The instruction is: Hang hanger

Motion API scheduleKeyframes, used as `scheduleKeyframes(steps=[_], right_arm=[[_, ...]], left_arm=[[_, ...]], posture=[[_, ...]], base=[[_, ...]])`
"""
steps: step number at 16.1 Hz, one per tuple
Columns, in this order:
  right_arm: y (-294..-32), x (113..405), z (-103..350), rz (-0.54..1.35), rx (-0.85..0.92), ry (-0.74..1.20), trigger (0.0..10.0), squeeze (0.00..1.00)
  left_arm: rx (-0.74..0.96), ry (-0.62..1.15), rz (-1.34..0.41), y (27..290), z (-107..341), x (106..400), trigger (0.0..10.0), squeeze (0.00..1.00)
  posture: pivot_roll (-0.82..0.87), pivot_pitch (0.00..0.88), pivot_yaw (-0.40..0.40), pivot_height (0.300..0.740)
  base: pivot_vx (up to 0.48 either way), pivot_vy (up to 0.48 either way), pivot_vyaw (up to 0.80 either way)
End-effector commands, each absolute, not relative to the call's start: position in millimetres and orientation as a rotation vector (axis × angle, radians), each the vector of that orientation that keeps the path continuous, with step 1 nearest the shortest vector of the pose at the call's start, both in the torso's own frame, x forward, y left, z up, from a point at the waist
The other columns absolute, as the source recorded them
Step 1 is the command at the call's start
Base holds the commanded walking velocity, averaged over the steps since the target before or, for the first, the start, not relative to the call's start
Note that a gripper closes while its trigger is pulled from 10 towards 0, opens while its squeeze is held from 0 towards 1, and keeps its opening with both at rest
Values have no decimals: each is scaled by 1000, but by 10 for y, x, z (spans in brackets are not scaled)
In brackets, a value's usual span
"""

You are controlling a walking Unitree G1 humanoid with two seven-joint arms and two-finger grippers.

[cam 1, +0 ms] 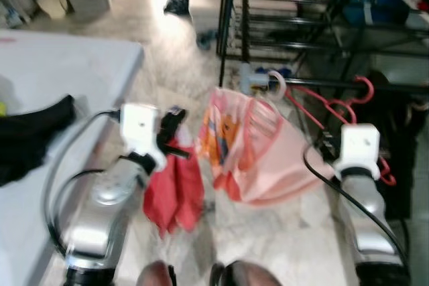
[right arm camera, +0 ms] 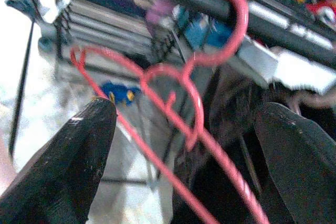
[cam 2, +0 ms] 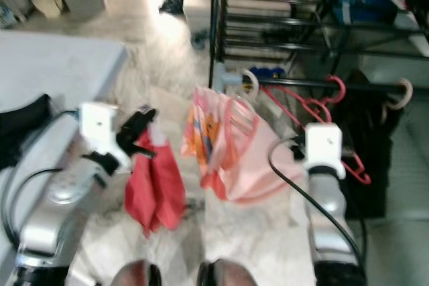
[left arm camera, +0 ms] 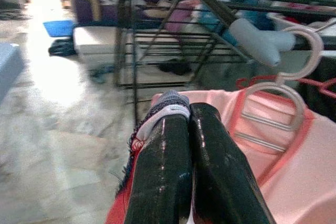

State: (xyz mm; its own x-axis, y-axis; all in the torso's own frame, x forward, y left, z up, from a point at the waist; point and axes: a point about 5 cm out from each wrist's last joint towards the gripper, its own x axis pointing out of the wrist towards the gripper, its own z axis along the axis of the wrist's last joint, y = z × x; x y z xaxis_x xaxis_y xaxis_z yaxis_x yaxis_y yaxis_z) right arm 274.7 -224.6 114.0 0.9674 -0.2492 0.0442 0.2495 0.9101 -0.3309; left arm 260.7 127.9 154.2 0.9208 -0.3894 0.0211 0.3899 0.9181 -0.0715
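A red hanger [cam 1: 335, 108] hangs by its hook [right arm camera: 231, 19] on the black rail [cam 1: 389, 86] of a clothes rack. My right gripper [right arm camera: 186, 111] is open just short of it, one finger on each side of the hanger's neck, not touching. A pink garment [cam 1: 261, 155] on a pale hanger [left arm camera: 302, 72] hangs from the same rail, to the left. My left gripper [left arm camera: 189, 111] is shut on a red cloth [cam 1: 174, 192] that dangles below it, beside the pink garment.
A white table [cam 1: 74, 65] with a black garment [cam 1: 33, 132] stands at my left. Black wire shelves [cam 1: 295, 25] full of bags and clothes rise behind the rail. Dark clothes [cam 1: 395, 145] hang at the right. The marble floor [cam 1: 167, 51] is open ahead.
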Motion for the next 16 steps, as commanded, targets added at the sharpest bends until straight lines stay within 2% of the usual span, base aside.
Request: scheduleKeyframes(steps=[1, 8, 13, 16], right_arm=[[-2293, 2751, 1207, -256, -360, -11, 10000, 0], [-2314, 2708, 1002, -82, -337, 143, 10000, 0], [-2360, 2875, 1057, 65, -298, 164, 10000, 0], [-2429, 2933, 1112, 89, -281, 156, 10000, 0]], left_arm=[[-75, -27, -412, 1230, 1587, 2575, 10000, 0], [-102, -18, -401, 1167, 1555, 2581, 10000, 0], [-105, -36, -396, 1198, 1594, 2604, 10000, 0], [-108, -29, -394, 1201, 1580, 2598, 10000, 0]], posture=[[15, 137, -31, 740], [-4, 105, -31, 740], [9, 96, -38, 740], [10, 96, -39, 740]], base=[[0, -394, 0], [0, 0, 0], [0, 0, 0], [170, 375, 0]])
